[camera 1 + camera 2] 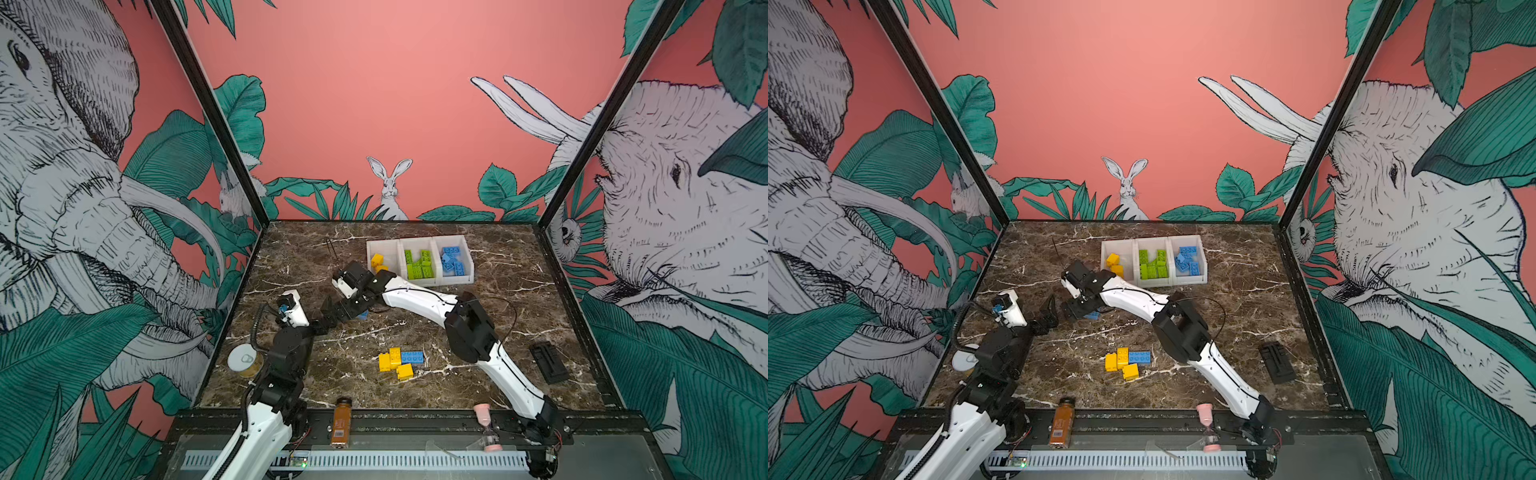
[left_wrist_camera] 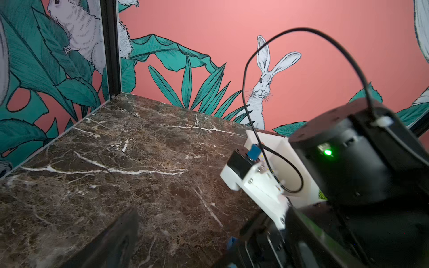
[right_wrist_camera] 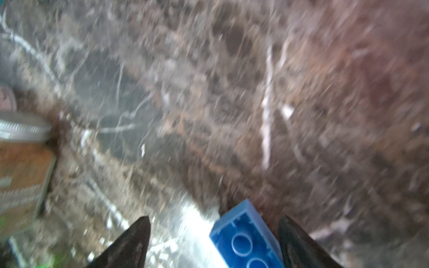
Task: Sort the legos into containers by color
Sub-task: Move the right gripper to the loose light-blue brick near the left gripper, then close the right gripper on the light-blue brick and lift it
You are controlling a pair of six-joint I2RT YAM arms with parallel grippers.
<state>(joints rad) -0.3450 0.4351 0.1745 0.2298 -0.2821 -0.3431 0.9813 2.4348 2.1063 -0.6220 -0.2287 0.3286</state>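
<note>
Blue brick (image 3: 246, 239): on the marble tabletop (image 1: 353, 386), between the right hand's (image 3: 214, 228) fingers, hard by one
Right hand: jaws wide, not yet clamped
Long axis: roughly along the fingers, narrow width across
Left hand (image 1: 329, 312): wide, empty, just beside
White container (image 1: 468, 259) of blue bricks: well apart, behind

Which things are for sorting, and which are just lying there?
For the job: loose yellow plastic bricks, blue oblong brick beside them, blue brick between the right fingers, three joined white plastic bins.
Just lying about: round white-lidded tin, amber jar, pink sand timer, black plastic block.
</note>
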